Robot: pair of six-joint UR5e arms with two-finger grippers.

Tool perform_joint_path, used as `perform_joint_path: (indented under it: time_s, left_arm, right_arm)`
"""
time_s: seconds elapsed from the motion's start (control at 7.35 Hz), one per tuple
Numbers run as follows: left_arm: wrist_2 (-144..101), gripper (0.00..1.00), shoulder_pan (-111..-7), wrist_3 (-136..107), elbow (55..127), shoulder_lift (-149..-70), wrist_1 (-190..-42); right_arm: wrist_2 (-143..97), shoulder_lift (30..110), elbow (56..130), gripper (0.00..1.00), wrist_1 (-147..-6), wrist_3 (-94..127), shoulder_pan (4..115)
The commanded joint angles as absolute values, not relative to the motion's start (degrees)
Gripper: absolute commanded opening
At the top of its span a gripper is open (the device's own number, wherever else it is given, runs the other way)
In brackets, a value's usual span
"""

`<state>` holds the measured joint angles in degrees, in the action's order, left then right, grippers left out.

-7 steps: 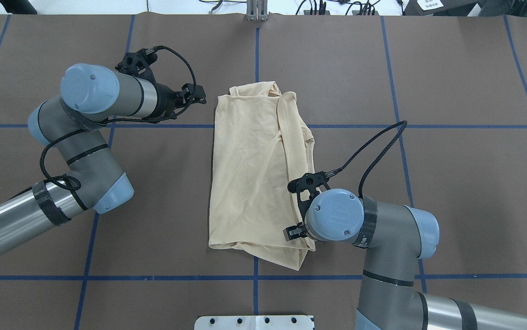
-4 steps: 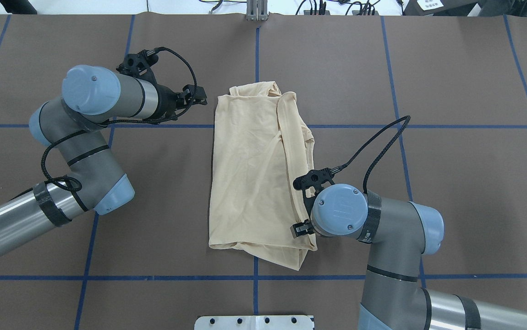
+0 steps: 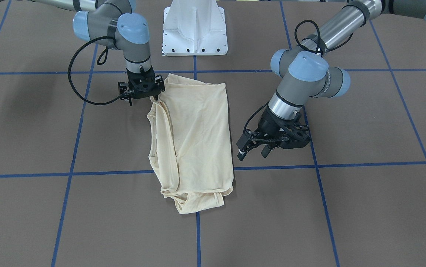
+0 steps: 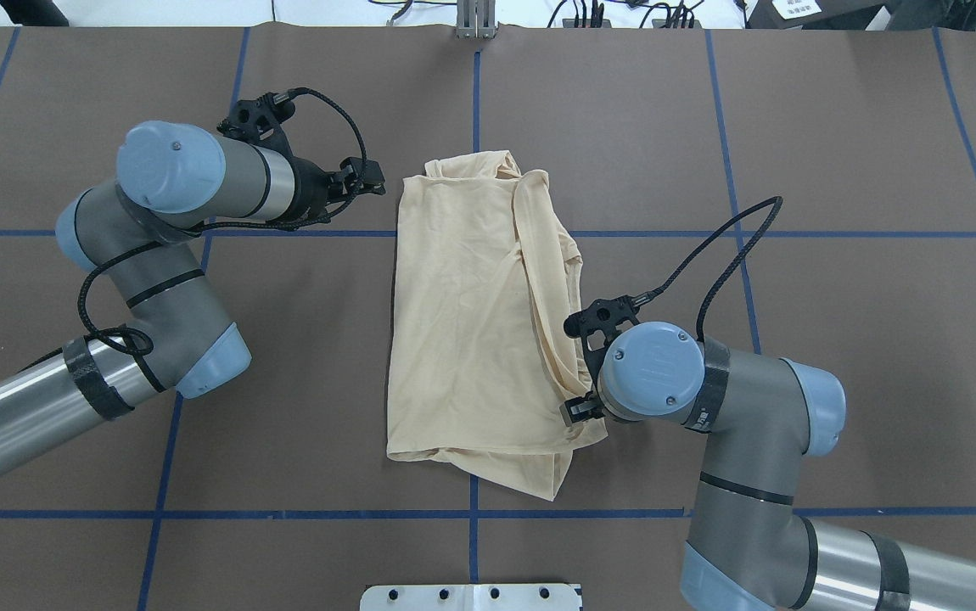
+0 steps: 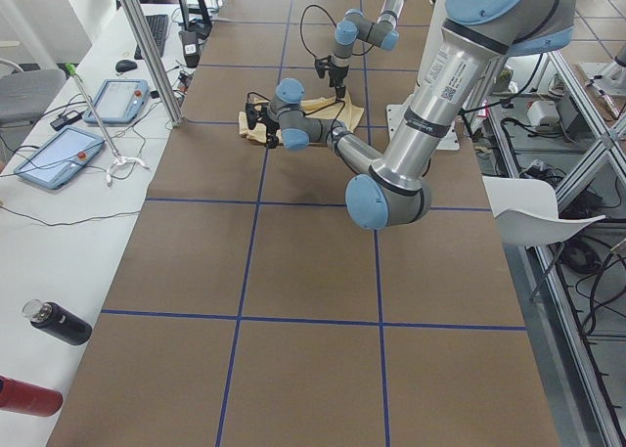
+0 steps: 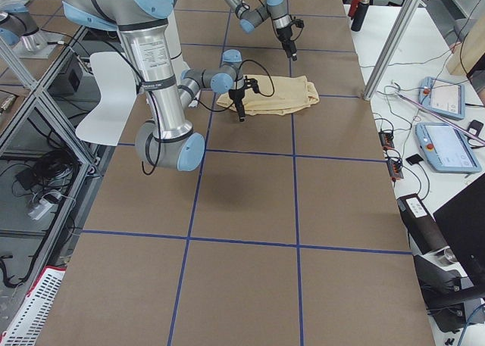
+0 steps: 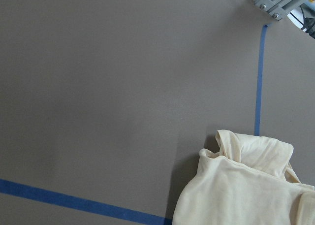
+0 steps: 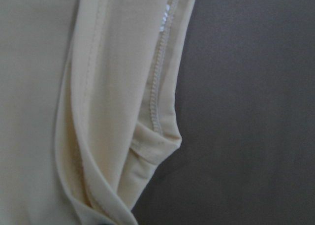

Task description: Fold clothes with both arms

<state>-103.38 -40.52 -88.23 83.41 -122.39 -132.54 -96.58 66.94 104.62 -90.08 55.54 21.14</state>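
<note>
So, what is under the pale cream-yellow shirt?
Only the brown table with blue tape lines shows around the folded pale cream-yellow shirt; the lines run beneath it. Whatever its layers cover, including its front, cannot be seen.

Right gripper (image 3: 146,95): fingertips masked by its own wrist overhead.
Shirt (image 4: 471,322): edge beneath that gripper covered; cropped in both wrist views.
Left gripper (image 3: 253,152): minute in side views.
</note>
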Motion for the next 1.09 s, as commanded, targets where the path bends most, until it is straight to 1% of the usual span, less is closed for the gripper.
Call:
perform_joint_path:
  time_s: [0.0,0.27,0.54,0.82,0.95]
  left_arm:
    - [-103.4,1.0,-40.5,-88.2,83.4,-122.4,-132.5]
    - [-103.4,1.0,-40.5,-88.2,83.3,-122.3,-132.5]
    - [-103.4,1.0,-40.5,-88.2,83.3,-122.3,-132.5]
    - [-103.4,1.0,-40.4,-88.2,83.2,-122.3,-132.6]
    - [-103.4,1.0,-40.4,-88.2,83.1,-122.3,-132.7]
  right_arm:
    - [-96.6,67.9,104.7,1.0,-90.1,54.4,22.4]
    - [-97.8,67.1,106.2,1.0,-90.0,52.8,24.4]
    - [-97.1,62.2,105.5,1.0,-89.4,52.7,25.5]
    - [-95.3,57.7,100.3,1.0,-88.3,52.8,25.4]
    - [-94.4,56.5,95.3,1.0,-82.8,52.6,25.4]
